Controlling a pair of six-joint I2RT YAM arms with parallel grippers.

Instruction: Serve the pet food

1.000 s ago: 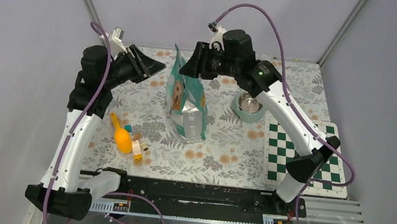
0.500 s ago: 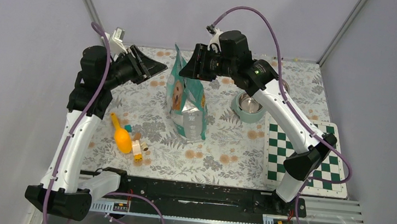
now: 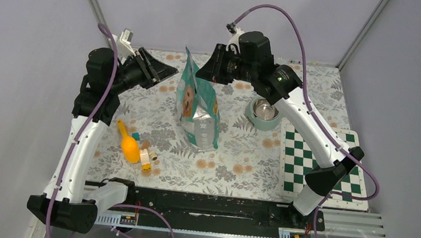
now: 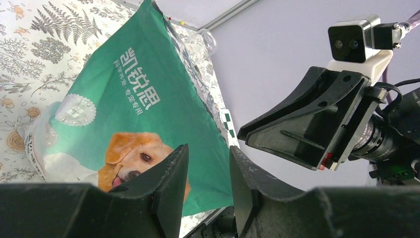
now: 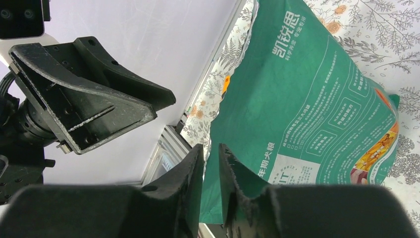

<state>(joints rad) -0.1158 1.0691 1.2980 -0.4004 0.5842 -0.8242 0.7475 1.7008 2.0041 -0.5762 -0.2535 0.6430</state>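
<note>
The pet food bag is standing upright between the claws, its top edge lying nearer the right claw, barely parted, grip unclear, while the left claw is hovering part-open, empty.

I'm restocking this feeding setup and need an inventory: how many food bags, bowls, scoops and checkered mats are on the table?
Food bag: 1
Bowls: 2
Scoop: 1
Checkered mat: 1
Total: 5
Small blocks beside the scoop left out: too small to count.
</note>
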